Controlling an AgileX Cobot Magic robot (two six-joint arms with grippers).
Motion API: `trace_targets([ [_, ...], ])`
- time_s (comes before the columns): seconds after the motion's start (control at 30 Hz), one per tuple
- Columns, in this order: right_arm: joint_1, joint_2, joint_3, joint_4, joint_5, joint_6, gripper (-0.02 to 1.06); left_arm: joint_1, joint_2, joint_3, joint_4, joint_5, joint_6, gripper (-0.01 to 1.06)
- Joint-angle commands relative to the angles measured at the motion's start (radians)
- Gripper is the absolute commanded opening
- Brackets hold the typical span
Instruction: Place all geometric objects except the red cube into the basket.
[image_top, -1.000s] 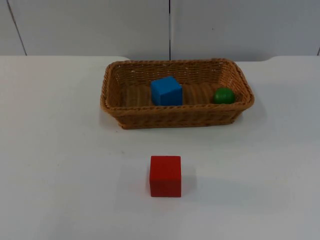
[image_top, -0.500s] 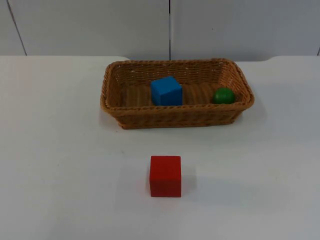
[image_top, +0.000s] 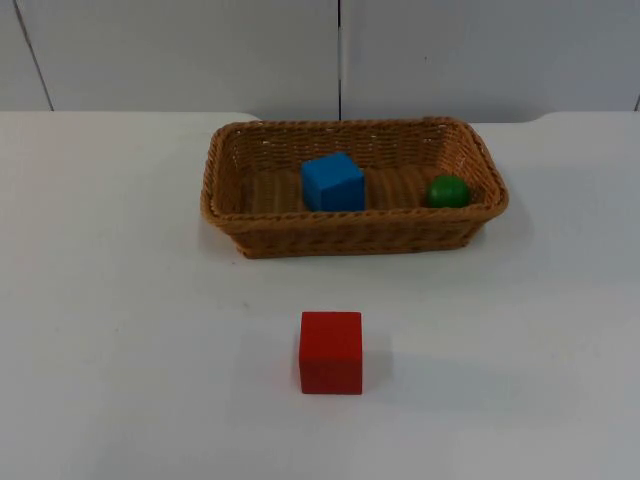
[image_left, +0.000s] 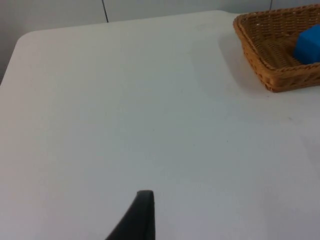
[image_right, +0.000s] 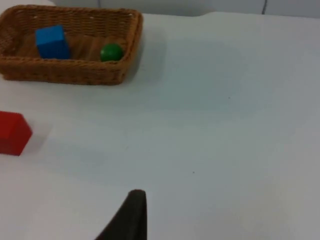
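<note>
A woven brown basket (image_top: 226, 205) stands at the back middle of the table. Inside it a blue cube (image_top: 333, 181) lies near the centre and a green ball (image_top: 447, 191) rests against its right end. The red cube (image_top: 331, 351) sits on the table well in front of the basket. My left gripper (image_left: 141, 219) hovers over bare table far to the left of the basket (image_left: 260, 60), where the blue cube (image_left: 308, 44) is partly seen. My right gripper (image_right: 131, 216) waits off to the right, facing the basket (image_right: 117, 75), blue cube (image_right: 52, 42), green ball (image_right: 111, 52) and red cube (image_right: 12, 132).
The white table (image_top: 120, 300) reaches back to the grey partition wall (image_top: 200, 55). Open table lies on both sides of the basket and around the red cube.
</note>
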Motion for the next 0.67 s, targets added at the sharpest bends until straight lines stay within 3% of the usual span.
trace_targets([
  [0.0,-0.035,-0.002,0.002,0.003,-0.014,0.002,1.05,0.001,-0.002,0.005,0.004,0.003,-0.008,1.05],
  [0.33,-0.041,-0.002,0.002,0.003,-0.014,0.002,1.05,0.004,-0.002,0.005,0.004,0.003,-0.008,1.05],
  [0.63,-0.041,-0.002,0.002,0.003,-0.014,0.002,1.05,0.095,-0.002,0.005,0.015,0.003,-0.008,1.05],
])
